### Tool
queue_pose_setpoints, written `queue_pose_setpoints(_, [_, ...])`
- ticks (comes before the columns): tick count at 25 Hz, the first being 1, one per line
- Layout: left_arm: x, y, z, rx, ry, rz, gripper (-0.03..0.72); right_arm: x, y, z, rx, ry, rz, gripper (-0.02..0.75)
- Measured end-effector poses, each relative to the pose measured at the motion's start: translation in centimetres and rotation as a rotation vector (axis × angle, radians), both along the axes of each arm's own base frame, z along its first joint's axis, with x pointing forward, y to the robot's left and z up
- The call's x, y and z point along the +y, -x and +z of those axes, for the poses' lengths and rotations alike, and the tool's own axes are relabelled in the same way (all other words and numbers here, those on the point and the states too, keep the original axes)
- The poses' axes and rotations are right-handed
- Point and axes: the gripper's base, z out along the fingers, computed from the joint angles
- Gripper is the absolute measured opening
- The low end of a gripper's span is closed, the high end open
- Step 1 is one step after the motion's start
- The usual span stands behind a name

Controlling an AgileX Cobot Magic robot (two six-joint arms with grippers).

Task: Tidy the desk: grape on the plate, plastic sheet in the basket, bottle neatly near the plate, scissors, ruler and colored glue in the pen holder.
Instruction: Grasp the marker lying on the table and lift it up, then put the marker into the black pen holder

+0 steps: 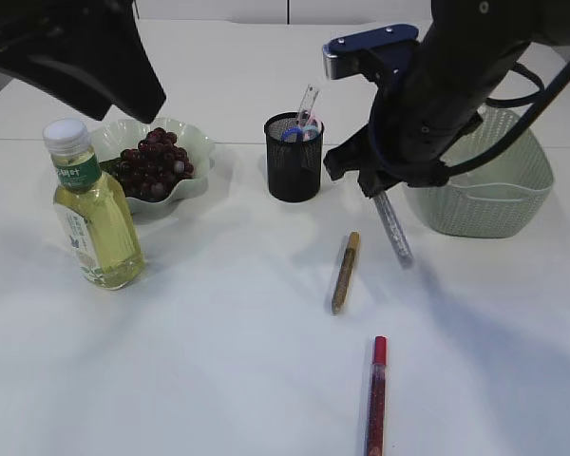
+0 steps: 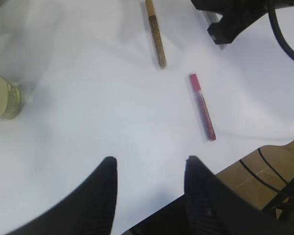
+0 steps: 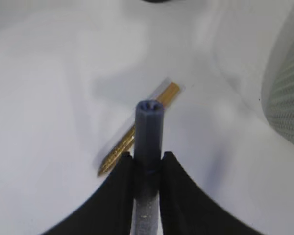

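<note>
Exterior view, left to right, with the holder (image 1: 294, 157) as landmark: far left of it stands the bottle (image 1: 92, 211), upright, just in front of the plate (image 1: 192, 185) where the grapes (image 1: 153, 163) already lie. The holder itself has the scissors and ruler inside, as far as the handles show. Right of it and in front, the gold glue (image 1: 345, 272) lies flat on the table; the red glue (image 1: 375, 392) lies nearer the front edge. Right of the holder again, the right gripper (image 3: 147, 164) is closed on the grey glue (image 1: 394, 228), which hangs tip-down above the table, clear of the basket (image 1: 522, 204) further right. The left gripper (image 2: 149, 188) hovers well left of the holder, jaws spread, holding nothing.

The glue sticks look light, stiff and smooth, so likely to slip or swing if pinched near an end; a mid-barrel hold across the width seems safest. The grey one is held near its capped end, so it may pivot on the way to the holder.
</note>
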Motion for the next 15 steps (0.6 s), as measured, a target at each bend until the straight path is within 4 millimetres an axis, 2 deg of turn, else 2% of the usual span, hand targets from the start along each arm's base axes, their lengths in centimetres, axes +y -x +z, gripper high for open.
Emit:
queue_pose_setpoints(8, [0.2,-0.1,0.0,-0.016,-0.021,0.005,0.33,1.0,-1.8,1.4,-0.243,-0.121,0.023,0.13])
queue_pose_setpoints(15, [0.6,-0.5,-0.1,-0.051,-0.068,0.017,0.33,2.3,-4.0,4.5,-0.538,-0.269,0.048,0.129])
